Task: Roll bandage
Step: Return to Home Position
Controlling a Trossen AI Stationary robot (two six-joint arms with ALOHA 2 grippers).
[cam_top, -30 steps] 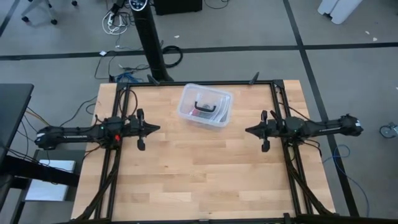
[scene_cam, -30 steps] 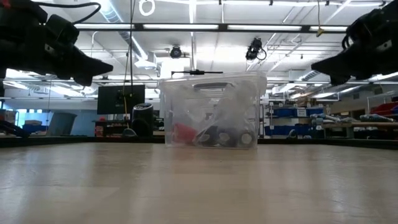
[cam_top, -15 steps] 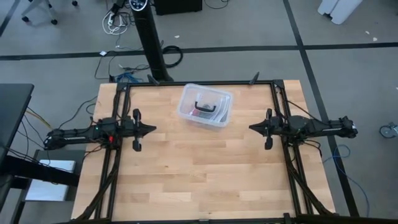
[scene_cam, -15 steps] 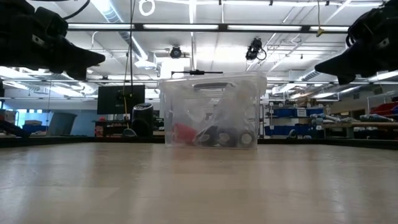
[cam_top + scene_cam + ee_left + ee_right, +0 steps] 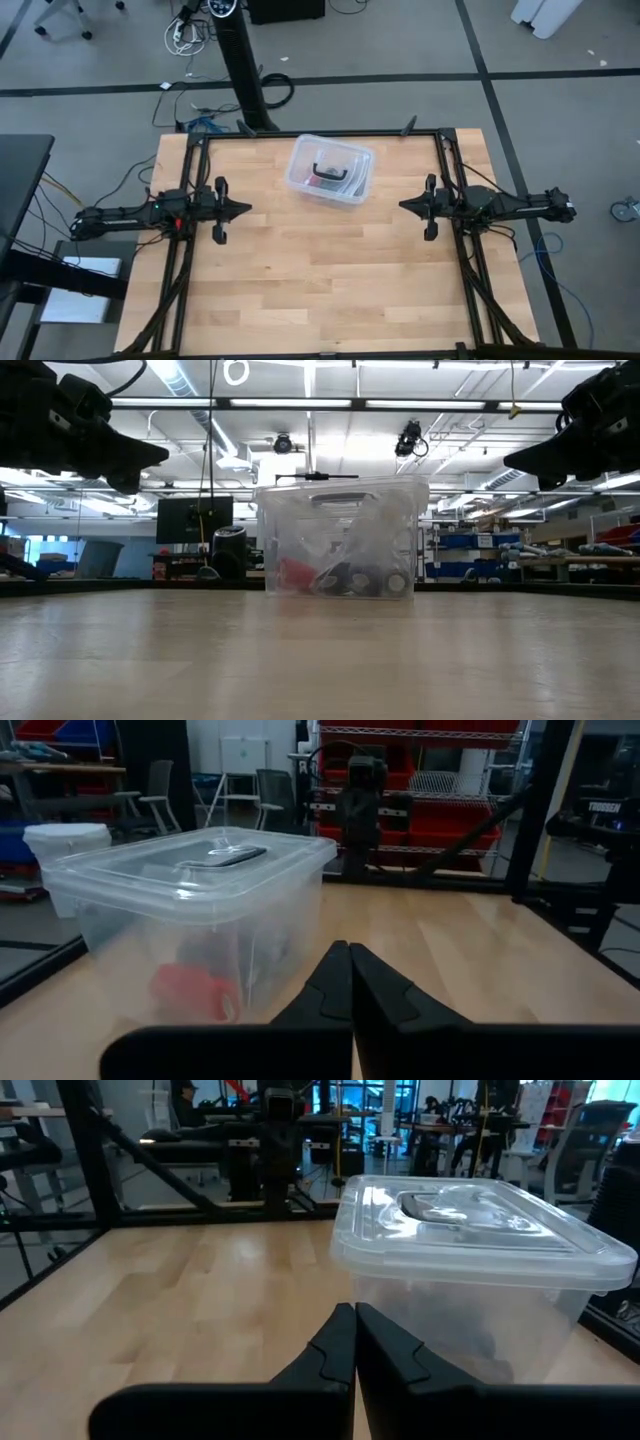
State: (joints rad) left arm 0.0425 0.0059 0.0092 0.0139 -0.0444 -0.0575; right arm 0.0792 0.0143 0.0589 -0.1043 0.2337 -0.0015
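High view: lidded bin stands between the two arms; the job looks done.
The red bandage lies rolled inside the bin, on the side nearer the left gripper; the right gripper faces the opposite wall. Both pairs of jaws are pressed together, apart from the bin.

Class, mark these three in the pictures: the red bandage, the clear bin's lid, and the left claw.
bandage [image 5: 192, 992]: left wrist view, middle of the red roll.
lid [image 5: 232, 855]: left wrist view, on its dark handle.
left claw [image 5: 350, 950]: left wrist view, where the shut fingertips meet.
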